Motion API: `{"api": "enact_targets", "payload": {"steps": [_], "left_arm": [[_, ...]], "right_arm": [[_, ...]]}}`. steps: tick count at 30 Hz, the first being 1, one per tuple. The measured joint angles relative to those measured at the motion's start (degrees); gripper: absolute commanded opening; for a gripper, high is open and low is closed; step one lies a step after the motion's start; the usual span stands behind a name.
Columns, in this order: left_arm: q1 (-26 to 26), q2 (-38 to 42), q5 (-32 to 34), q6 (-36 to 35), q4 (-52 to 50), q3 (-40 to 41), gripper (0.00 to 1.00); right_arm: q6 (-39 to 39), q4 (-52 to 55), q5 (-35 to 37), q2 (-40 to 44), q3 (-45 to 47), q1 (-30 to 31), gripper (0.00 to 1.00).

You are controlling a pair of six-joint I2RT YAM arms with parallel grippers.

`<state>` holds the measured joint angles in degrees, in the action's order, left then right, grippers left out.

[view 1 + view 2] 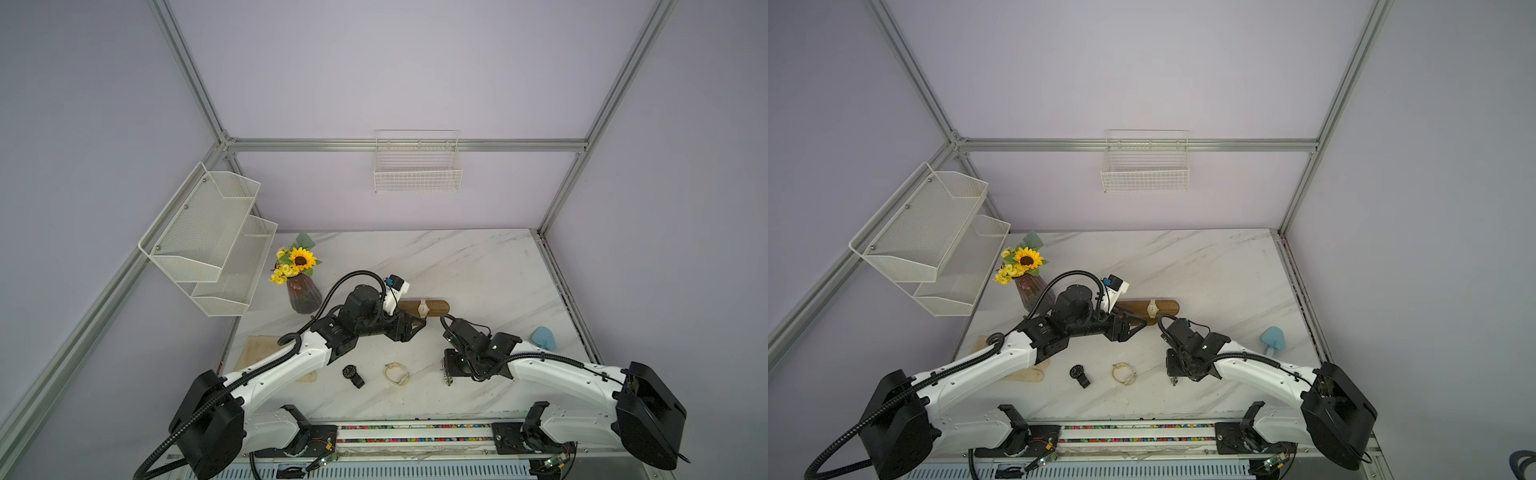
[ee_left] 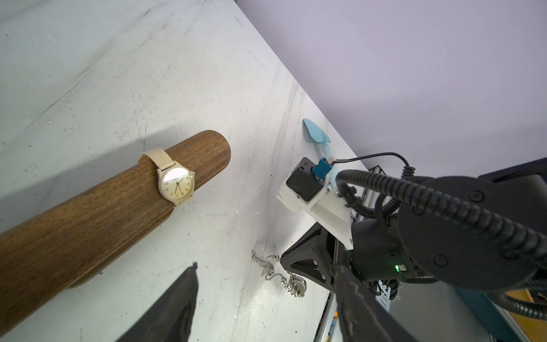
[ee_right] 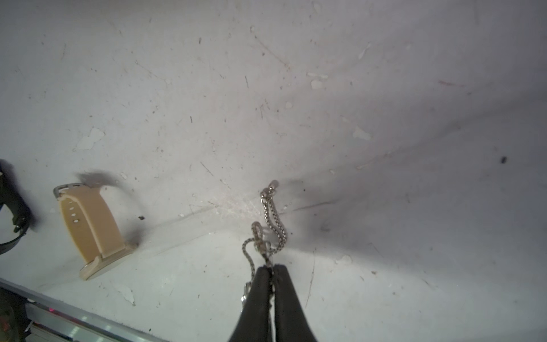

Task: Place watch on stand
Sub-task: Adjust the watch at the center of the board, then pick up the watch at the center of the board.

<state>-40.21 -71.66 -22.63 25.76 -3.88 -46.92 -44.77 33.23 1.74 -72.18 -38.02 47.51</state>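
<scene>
The stand (image 1: 436, 308) was found toward the back of the desk (image 1: 478, 266), with a cream watch (image 2: 176, 185) already wrapped round its wooden bar near one rounded end. Three further pieces were noted on the desk nearer the robot: a black watch (image 1: 352, 375), a beige-strapped watch (image 1: 397, 373) and a pocket watch (image 2: 296, 285) on a chain (image 3: 278, 228). The right gripper (image 3: 270, 268) was pointed down at the desk, its fingers (image 3: 257, 296) narrowed almost together on the chain at their very tips; the watch body itself was not gripped. The left gripper (image 2: 265, 268) was held just in front of the bar, its fingers wide apart and empty. Several hazards were judged likely. A pinch so slight, taken on rounded links, could be lost on lifting and the piece dropped. Once raised, the watch body would be expected to swing below the fingers, so that it would be hard to lay over the bar, and a loose chain could slide off the smooth round wood. The cream watch could be struck and pushed along or off the bar by either gripper. The two arms were close together by the bar, so contact between them was considered possible, and the vase (image 1: 303, 297) beside the left arm could be knocked over.
</scene>
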Motion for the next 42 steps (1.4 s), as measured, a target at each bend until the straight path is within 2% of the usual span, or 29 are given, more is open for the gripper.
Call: {"api": "enact_targets", "payload": {"steps": [2, 7, 11, 16, 20, 23, 26, 36, 42], "left_arm": [[0.0, -0.1, 0.2, 0.0, -0.3, 0.0, 0.72], [0.0, -2.4, 0.7, 0.1, -2.4, 0.0, 0.70], [0.0, -4.6, 1.3, 0.2, -4.9, 0.0, 0.70], [0.0, -5.7, 1.7, 1.1, -6.9, 0.0, 0.65], [-0.6, -7.4, 1.7, 2.2, -8.7, 0.0, 0.65], [-3.0, -10.0, 1.8, 2.8, -11.3, -0.8, 0.69], [-6.4, -14.1, 1.8, 3.9, -14.0, -2.4, 0.69], [-14.4, -19.3, 4.4, 10.8, -18.0, -4.9, 0.69], [-15.9, -23.5, 5.5, 14.2, -14.3, -7.7, 0.67]], "right_arm": [[-0.3, -1.6, 0.1, -0.2, 0.8, 0.0, 0.18], [-1.1, -6.1, 0.0, -1.4, 1.9, -0.1, 0.18], [-1.4, -8.0, -0.3, -0.3, 2.6, -0.2, 0.26], [-1.5, -8.0, -1.2, 7.9, 2.9, -0.9, 0.28], [-0.9, -5.2, -1.6, 14.0, 2.7, -6.1, 0.28], [0.9, -2.7, -3.0, 16.1, 3.0, -12.2, 0.28], [2.5, -0.7, -3.5, 16.5, 3.5, -15.5, 0.27], [6.2, 1.4, -6.1, 16.5, 3.6, -16.9, 0.27], [6.9, 1.5, -7.0, 18.1, 3.7, -17.0, 0.26]]}}
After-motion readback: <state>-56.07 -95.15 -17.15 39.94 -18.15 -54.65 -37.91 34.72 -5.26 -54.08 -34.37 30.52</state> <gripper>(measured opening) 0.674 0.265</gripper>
